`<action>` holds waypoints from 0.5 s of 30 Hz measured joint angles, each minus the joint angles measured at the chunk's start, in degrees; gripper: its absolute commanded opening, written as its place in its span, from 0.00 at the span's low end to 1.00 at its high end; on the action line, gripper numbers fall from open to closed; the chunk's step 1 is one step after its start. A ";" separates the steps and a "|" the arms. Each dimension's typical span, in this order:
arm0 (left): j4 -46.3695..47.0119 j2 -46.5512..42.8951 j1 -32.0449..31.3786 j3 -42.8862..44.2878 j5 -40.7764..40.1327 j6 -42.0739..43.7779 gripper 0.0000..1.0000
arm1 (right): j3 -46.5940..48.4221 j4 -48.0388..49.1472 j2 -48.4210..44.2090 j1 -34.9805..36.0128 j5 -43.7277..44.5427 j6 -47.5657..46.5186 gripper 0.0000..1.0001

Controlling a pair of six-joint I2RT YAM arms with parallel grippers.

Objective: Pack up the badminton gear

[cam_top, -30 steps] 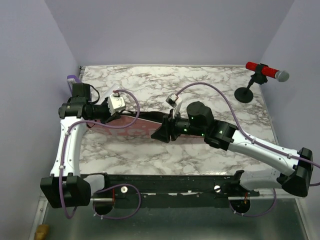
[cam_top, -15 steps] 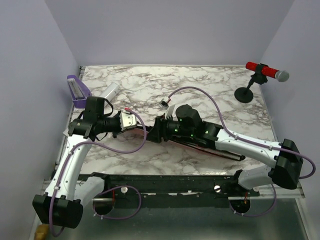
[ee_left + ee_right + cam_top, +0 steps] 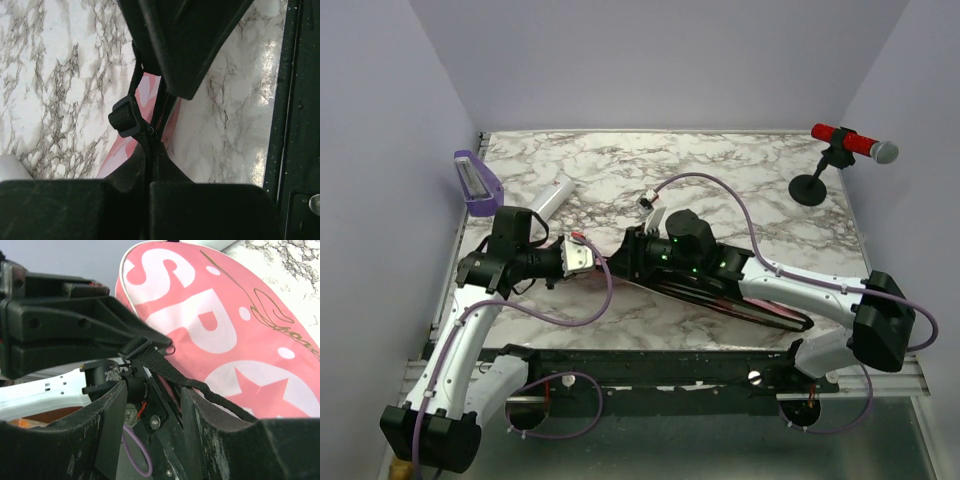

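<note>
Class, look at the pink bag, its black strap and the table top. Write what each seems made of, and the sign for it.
The pink bag: probably synthetic fabric, matt, white lettering printed on; it curves softly. The black strap: woven webbing; its ribbed weave shows. The table top: glossy marble look, grey veins on white; possibly only a printed surface.

The bag (image 3: 225,330) runs off the right wrist view, its lettering cut to 2 full letters; from above, both arms cover most of it. The right hand (image 3: 152,395), part open, does not grip it yet. The closed left hand (image 3: 148,175) hides the zipper's (image 3: 159,105) end.
</note>
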 measured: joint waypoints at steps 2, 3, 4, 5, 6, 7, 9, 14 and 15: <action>-0.59 -0.72 -0.44 -0.57 -0.31 0.15 0.00 | 0.70 0.07 1.36 0.00 0.57 0.07 0.54; -0.79 -0.81 -0.50 -0.63 -0.42 0.24 0.00 | 1.09 0.07 2.03 0.00 0.83 0.07 0.53; -1.01 -1.09 -0.66 -0.72 -0.57 0.46 0.00 | 1.33 0.22 2.64 0.00 1.16 0.07 0.53; -1.14 -1.33 -0.72 -0.79 -0.74 0.68 0.00 | 1.40 0.39 3.04 0.00 1.42 0.04 0.53; -1.29 -1.64 -0.76 -0.90 -0.92 0.85 0.00 | 1.40 0.39 3.32 0.00 1.64 0.04 0.53; -1.38 -1.88 -0.83 -0.96 -1.05 0.92 0.00 | 1.40 0.42 3.54 0.00 1.81 0.04 0.53; -1.73 -3.06 -1.07 -1.44 -1.38 1.25 0.00 | 1.40 0.48 3.93 0.00 1.84 0.04 0.54; -3.02 -5.31 -1.62 -2.58 -1.73 1.97 0.00 | 1.22 3.74 5.01 0.39 0.59 1.33 0.54; -3.08 -5.40 -1.70 -2.67 -1.77 1.97 0.00 | 0.96 5.01 5.11 0.46 0.02 1.92 0.54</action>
